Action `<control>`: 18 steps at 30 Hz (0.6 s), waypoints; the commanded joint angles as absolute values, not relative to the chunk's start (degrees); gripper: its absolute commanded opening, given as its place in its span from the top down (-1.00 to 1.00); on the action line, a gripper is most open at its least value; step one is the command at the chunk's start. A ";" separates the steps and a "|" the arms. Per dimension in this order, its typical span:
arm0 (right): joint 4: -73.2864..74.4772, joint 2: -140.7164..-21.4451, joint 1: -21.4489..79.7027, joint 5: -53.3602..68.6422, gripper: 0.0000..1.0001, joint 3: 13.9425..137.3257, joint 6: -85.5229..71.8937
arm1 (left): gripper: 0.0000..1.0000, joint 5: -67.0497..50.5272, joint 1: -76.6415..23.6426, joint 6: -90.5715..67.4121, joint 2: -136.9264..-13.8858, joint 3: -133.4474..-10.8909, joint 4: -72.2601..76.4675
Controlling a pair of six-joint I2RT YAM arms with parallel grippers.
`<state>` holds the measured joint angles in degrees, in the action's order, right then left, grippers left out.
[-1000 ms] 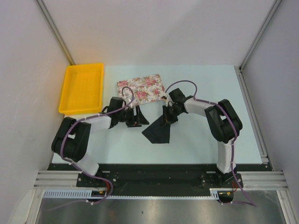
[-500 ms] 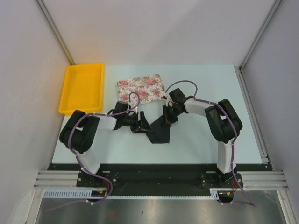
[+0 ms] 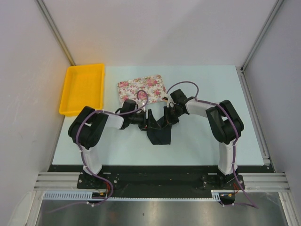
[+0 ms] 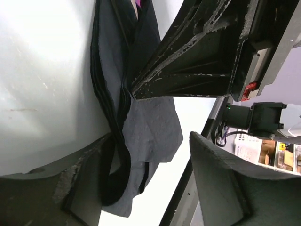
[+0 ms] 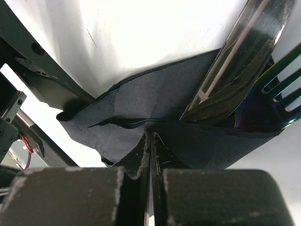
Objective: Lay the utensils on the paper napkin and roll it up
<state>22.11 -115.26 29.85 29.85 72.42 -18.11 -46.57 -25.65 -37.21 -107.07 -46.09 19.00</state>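
The black paper napkin [image 3: 159, 135] lies crumpled and partly folded at the table's middle. In the right wrist view its folds [image 5: 141, 101] cover the handles of the utensils: a silvery flat piece [image 5: 237, 66] and fork tines [image 5: 284, 77] stick out at the upper right. My right gripper [image 3: 168, 118] [image 5: 151, 146] is shut, pinching a napkin edge. My left gripper [image 3: 149, 121] [image 4: 146, 188] is open at the napkin's left side. A folded edge of the napkin [image 4: 141, 122] hangs against its lower left finger [image 4: 47, 197].
A pink-flowered tray [image 3: 141, 88] lies just behind both grippers. A yellow bin [image 3: 83, 88] stands at the far left. The two grippers are close together, with the right one's body [image 4: 202, 52] filling the top of the left wrist view.
My left gripper has moved right, up to the napkin's left side. The napkin has been pushed into a narrower, bunched shape. The right gripper has stayed in place.
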 commanded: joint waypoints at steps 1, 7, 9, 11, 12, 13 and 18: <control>21.36 -120.50 31.03 24.61 1.00 70.31 -17.14 | -0.38 -44.64 -25.49 -32.26 -109.60 -46.32 16.18; 21.27 -120.59 30.76 24.61 1.00 70.31 -17.05 | -0.21 -48.86 -22.33 -31.29 -104.95 -41.40 13.28; 21.18 -120.67 30.76 24.70 1.00 70.23 -17.05 | -0.13 -49.31 -20.93 -31.03 -103.63 -40.17 12.13; 20.92 -120.59 30.85 24.70 1.00 70.05 -17.23 | -0.05 -49.39 -20.39 -30.68 -102.22 -39.73 11.60; 20.74 -120.50 30.85 24.70 1.00 69.87 -17.40 | 0.06 -49.31 -20.22 -31.11 -101.78 -39.64 12.21; 20.57 -120.59 30.76 24.78 1.00 69.79 -17.40 | 0.13 -48.96 -20.21 -31.55 -101.52 -39.55 12.83; 20.30 -120.67 30.85 24.96 1.00 69.78 -17.75 | 0.62 -49.39 -21.79 -36.20 -100.55 -40.78 18.27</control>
<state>21.80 -115.61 29.45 30.92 72.38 -18.65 -49.19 -20.60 -34.20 -103.55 -39.81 14.48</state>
